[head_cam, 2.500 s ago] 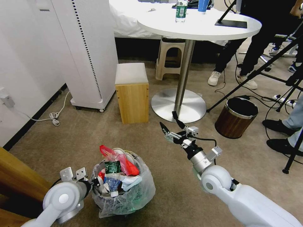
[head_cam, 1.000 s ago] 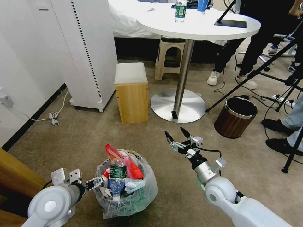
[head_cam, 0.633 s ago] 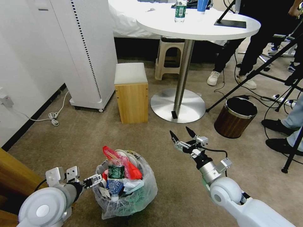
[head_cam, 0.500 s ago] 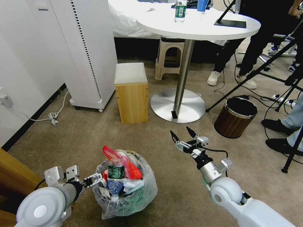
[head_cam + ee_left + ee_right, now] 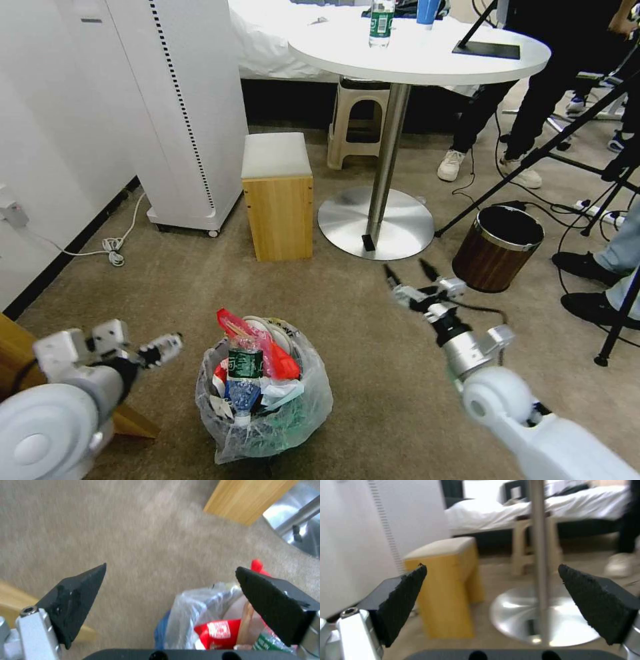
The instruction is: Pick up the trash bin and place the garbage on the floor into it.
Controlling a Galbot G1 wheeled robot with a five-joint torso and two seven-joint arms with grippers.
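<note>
Bag-lined pale trash bin [image 5: 263,393], stuffed, lower centre; my open left gripper [image 5: 160,348] nearer than open right gripper [image 5: 413,283].

The bin [image 5: 263,407] is lined with crinkled, glossy clear plastic. A clear plastic bottle [image 5: 244,373] and shiny red wrappers [image 5: 277,357] sit inside. The floor [image 5: 347,373] is matt short-pile carpet. The stool [image 5: 280,213] is wood-look with a cloth-like top; the table base [image 5: 407,227] is brushed metal.
</note>
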